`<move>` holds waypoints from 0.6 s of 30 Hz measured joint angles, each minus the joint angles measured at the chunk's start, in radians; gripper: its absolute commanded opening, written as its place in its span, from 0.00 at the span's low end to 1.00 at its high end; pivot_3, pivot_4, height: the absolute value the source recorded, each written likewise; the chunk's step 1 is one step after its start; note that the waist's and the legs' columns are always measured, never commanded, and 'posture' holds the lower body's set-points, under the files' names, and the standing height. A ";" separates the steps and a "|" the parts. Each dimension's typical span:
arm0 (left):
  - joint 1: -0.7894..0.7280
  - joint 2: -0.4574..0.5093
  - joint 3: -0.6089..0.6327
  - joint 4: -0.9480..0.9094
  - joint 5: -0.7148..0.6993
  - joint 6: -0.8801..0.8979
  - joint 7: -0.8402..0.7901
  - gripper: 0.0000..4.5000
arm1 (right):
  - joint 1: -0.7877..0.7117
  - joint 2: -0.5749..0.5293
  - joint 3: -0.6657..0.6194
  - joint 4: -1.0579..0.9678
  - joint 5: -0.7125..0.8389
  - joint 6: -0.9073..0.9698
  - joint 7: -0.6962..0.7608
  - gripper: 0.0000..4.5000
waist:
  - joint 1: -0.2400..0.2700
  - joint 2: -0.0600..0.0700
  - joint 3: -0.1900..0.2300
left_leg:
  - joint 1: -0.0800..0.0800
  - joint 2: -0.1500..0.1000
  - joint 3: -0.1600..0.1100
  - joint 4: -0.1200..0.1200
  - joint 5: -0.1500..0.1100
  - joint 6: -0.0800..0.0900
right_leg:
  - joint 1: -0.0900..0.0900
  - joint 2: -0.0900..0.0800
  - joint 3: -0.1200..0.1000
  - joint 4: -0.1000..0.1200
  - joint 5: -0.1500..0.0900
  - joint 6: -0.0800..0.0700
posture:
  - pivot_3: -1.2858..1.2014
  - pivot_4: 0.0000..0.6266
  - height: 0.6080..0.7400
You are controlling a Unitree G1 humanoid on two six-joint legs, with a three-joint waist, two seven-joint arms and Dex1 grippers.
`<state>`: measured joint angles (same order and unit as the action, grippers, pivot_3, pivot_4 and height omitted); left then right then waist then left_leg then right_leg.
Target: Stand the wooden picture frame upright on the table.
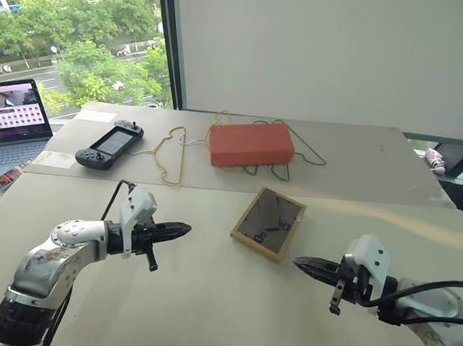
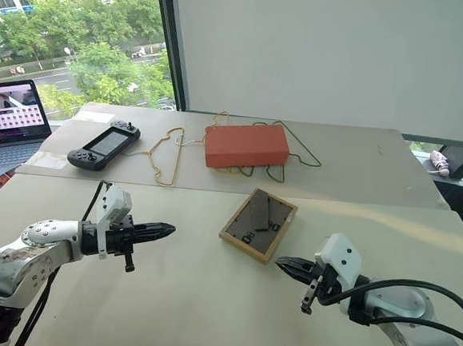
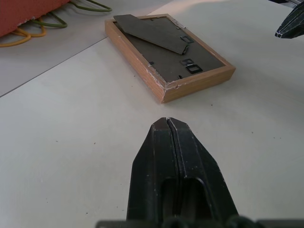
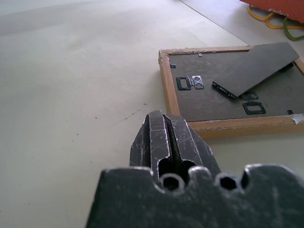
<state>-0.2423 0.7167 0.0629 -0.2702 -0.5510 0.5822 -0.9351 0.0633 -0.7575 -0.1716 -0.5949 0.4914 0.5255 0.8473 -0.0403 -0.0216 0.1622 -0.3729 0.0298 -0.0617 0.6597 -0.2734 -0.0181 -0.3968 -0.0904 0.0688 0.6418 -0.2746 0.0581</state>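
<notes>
Lay face-down wooden picture frame point(image 1: 268, 223) between closed left gripper point(image 1: 180, 230) and closed, nearer right gripper point(image 1: 303, 264).

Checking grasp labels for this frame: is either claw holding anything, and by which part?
Nothing is held. The left claw and right claw are both shut and empty, apart from the light wooden picture frame lying face-down between them.
</notes>
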 measured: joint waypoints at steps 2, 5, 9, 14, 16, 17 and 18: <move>-0.006 -0.001 -0.007 0.008 0.008 -0.008 -0.003 0.01 | 0.002 0.000 0.000 0.000 -0.004 0.000 -0.004 0.00 | 0.000 0.000 0.000 | 0.000 0.000 0.000 0.000 0.000 0.000 | 0.000 0.000 0.000 0.000 0.000 0.000 | 0.52 0.24 1.00; -0.154 -0.058 -0.138 0.198 0.155 -0.124 -0.016 0.01 | -0.039 -0.001 0.048 0.078 -0.088 0.039 -0.089 0.00 | 0.015 0.000 0.000 | 0.004 -0.002 0.000 0.002 0.001 -0.001 | 0.005 -0.001 0.000 -0.001 0.000 0.000 | 0.52 0.24 1.00; -0.318 -0.215 -0.271 0.522 0.320 -0.284 0.008 0.01 | -0.115 0.016 0.125 0.223 -0.205 0.078 -0.196 0.00 | 0.023 -0.001 0.000 | 0.002 -0.002 0.000 0.002 0.000 -0.001 | 0.004 -0.001 0.000 -0.001 0.000 0.000 | 0.52 0.24 1.00; -0.510 -0.390 -0.327 0.810 0.436 -0.430 0.057 0.01 | -0.212 0.082 0.182 0.311 -0.293 0.092 -0.297 0.00 | 0.016 -0.001 0.000 | -0.009 -0.002 0.000 0.005 0.004 -0.006 | -0.007 -0.001 0.000 0.006 0.000 0.000 | 0.52 0.24 1.00; -0.553 -0.443 -0.348 0.913 0.482 -0.485 0.076 0.01 | -0.257 0.112 0.208 0.331 -0.327 0.108 -0.337 0.00 | 0.006 -0.001 0.000 | -0.010 -0.003 0.000 0.006 0.004 -0.006 | -0.007 -0.001 0.000 0.006 0.000 0.000 | 0.52 0.24 1.00; -0.565 -0.469 -0.350 0.950 0.494 -0.507 0.090 0.01 | -0.275 0.126 0.218 0.340 -0.339 0.118 -0.352 0.00 | 0.004 -0.001 0.000 | -0.010 -0.003 0.000 0.006 0.004 -0.006 | -0.007 -0.001 0.000 0.006 0.000 0.000 | 0.52 0.24 1.00; -0.578 -0.489 -0.353 0.978 0.509 -0.527 0.097 0.01 | -0.293 0.140 0.228 0.350 -0.354 0.127 -0.368 0.00 | 0.004 -0.001 0.000 | -0.010 -0.003 0.000 0.007 0.004 -0.006 | -0.007 -0.001 0.000 0.006 0.000 0.000 | 0.52 0.24 1.00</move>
<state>-0.8205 0.2278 -0.2897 0.7075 -0.0416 0.0555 -0.8381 -0.2293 -0.6177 0.0563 -0.2453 0.1375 0.6523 0.4795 -0.0366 -0.0222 0.1622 -0.3831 0.0269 -0.0619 0.6662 -0.2699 -0.0240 -0.4035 -0.0919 0.0687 0.6475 -0.2742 0.0584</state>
